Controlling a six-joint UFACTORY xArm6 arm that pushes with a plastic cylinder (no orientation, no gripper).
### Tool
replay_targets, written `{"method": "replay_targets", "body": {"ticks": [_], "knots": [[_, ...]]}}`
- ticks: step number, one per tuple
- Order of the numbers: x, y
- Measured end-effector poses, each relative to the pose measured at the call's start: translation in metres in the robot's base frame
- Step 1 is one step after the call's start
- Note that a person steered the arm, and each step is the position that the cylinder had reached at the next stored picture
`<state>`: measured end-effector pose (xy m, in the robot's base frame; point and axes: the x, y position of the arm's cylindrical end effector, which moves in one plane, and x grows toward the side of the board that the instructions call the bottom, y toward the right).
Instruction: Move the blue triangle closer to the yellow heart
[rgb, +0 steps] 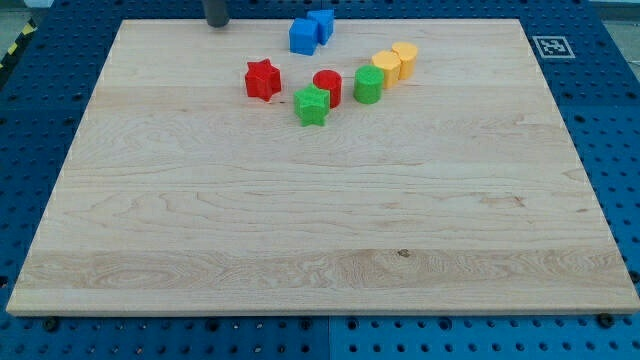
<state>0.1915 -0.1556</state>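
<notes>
Blue triangle (322, 25) near top edge: light, rigid, slides readily; push its left face. Yellow heart (404, 58) rightward. Tip (217, 24) well left. No jaws fitted.

Red star (263, 80), red cylinder (327, 87), green star (313, 105), green cylinder (368, 85) clustered on wooden board (300, 220).

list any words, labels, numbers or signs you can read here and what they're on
No readable words, brands or numbers anywhere.
One sign only: a black-and-white square marker at the wooden board's top right corner; it is a pattern, not text.
The coloured blocks carry no lettering that I can make out.
</notes>
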Motion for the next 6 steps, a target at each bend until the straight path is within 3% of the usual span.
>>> {"method": "replay_targets", "body": {"ticks": [2,4,6], "knots": [[0.001,0.022],[0.002,0.118],[0.002,0.134]]}}
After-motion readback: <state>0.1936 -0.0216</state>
